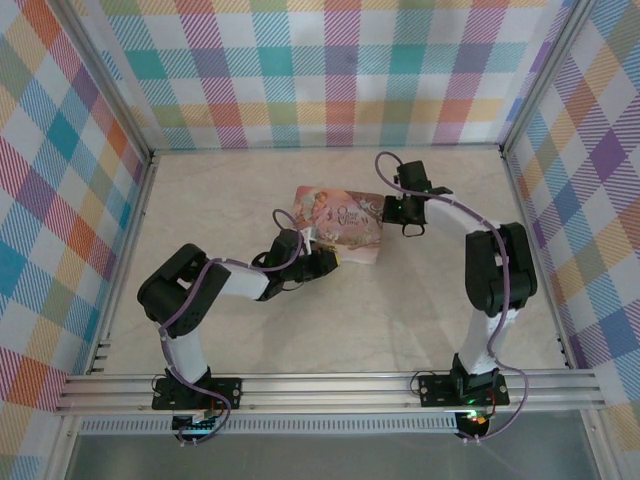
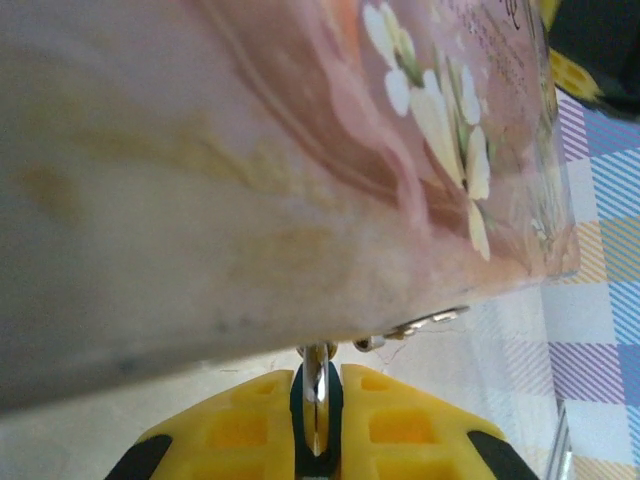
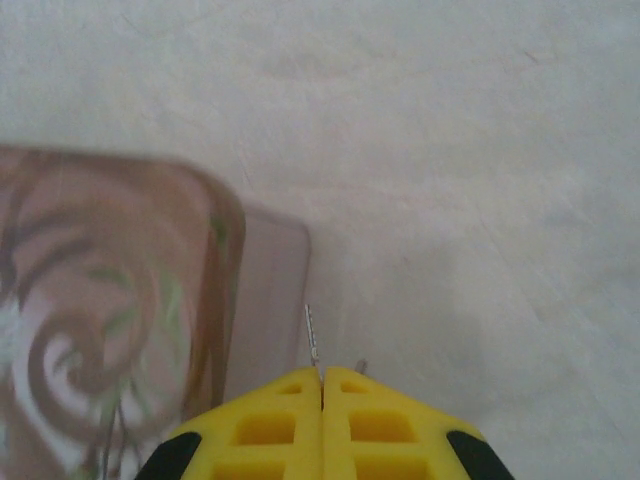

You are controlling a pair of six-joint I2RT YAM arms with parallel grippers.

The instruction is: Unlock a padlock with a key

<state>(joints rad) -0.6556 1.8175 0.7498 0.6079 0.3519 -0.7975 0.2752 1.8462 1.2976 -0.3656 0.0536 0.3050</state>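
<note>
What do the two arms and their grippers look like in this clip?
The left arm and right arm have black joint housings, pale links and looping purple cables. The left gripper and right gripper have yellow fingers with rectangular pockets and black side patches.

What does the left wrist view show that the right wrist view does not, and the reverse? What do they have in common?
Left wrist view: the left claw shut on a flat metal piece, white printed flowers, a plaid wall. Right wrist view: the right claw shut, a thin metal sliver at its tips, a wide stretch of table. Shared: the pink printed packet, lying close ahead of a yellow claw.
</note>
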